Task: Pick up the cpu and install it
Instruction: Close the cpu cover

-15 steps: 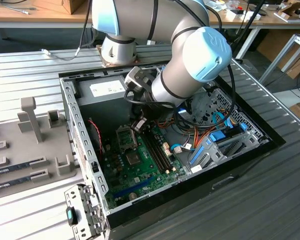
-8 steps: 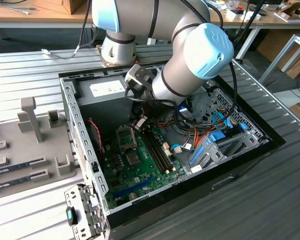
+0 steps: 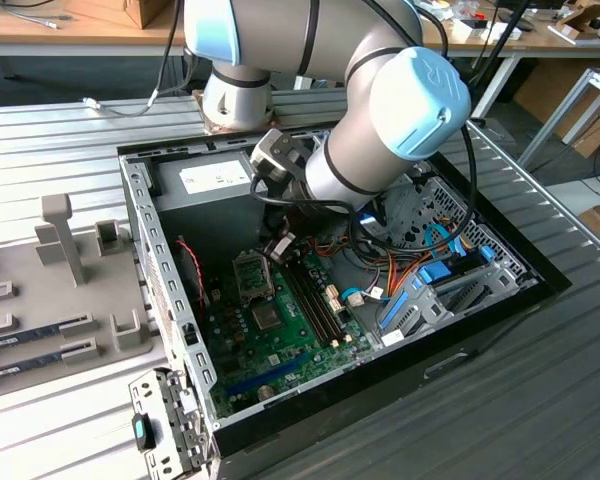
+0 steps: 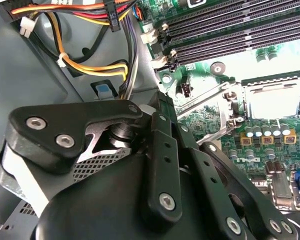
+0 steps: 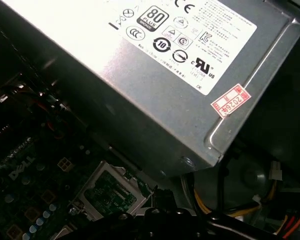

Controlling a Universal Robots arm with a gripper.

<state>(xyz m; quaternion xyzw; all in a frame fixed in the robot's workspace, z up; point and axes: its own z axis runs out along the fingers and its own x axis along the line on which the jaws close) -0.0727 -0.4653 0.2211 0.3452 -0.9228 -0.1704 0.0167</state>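
The gripper [image 3: 280, 245] is held low inside the open computer case [image 3: 140, 215], just above the motherboard [image 3: 270, 335]. The gripper is closed. The cpu is in its socket.

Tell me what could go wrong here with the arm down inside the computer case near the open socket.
The gripper hangs low beside the cable bundle; a snag could tug a connector. The CPU socket sits open with its metal retention lever raised, so a misaligned descent might strike the lever or the exposed CPU. The power supply is close by, leaving little room to swing.
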